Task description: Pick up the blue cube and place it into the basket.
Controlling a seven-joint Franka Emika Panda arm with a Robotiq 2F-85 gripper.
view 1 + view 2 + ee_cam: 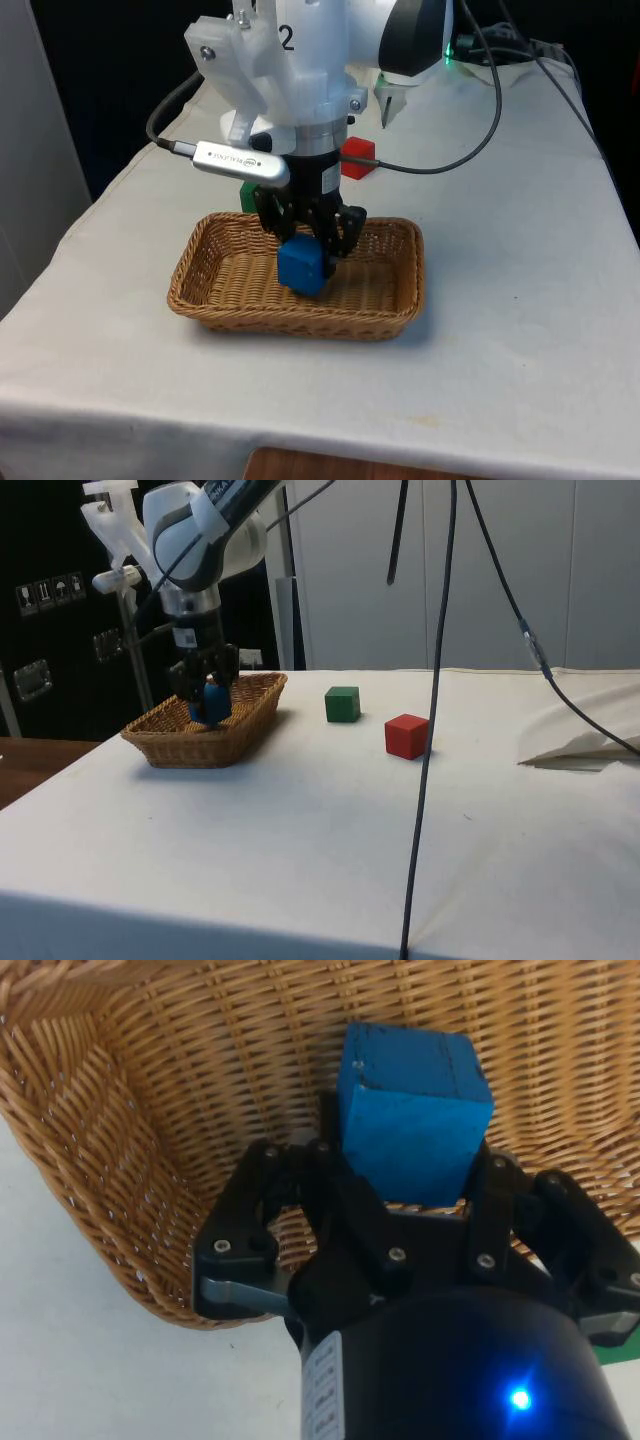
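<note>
The blue cube (302, 267) hangs inside the wicker basket (300, 325), low over its woven floor near the middle. My black gripper (306, 248) reaches down into the basket and is shut on the cube, one finger pressed to each side. From the side, the cube (211, 705) is about level with the basket's rim (190, 755) and the gripper rises above it. The wrist view has the cube (412, 1110) tilted between the fingers (492, 1185), with the basket's wall (120, 1160) curving around it.
A red cube (357, 157) (406, 736) and a green cube (246, 197) (342, 704) lie on the white cloth beyond the basket, towards the robot's base. A black cable (430, 730) hangs down across the side view.
</note>
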